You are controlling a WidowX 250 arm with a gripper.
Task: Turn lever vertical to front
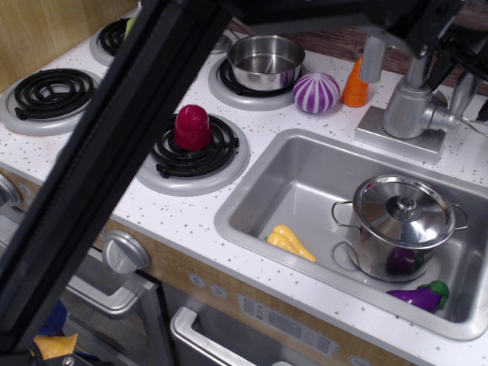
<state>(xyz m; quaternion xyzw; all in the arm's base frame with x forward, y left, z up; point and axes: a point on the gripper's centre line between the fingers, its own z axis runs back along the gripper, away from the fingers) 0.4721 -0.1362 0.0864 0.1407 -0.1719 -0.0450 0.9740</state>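
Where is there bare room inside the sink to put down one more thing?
The left and back part of the sink floor is bare, bordered by the yellow toy in front and the lidded pot at right. The right front corner is crowded: the pot and the purple eggplant fill it.

The gripper [455, 57] sat at the counter's far right corner, cut off by the top and right edges, so its jaw state could not be determined. The robot arm [114, 152] (a dark diagonal band) hid the far-left burner [114, 34] and much of the front edge. The lever [461, 91] was partly overlapped by black fingers. The tap spout [371, 57] ran out of view.
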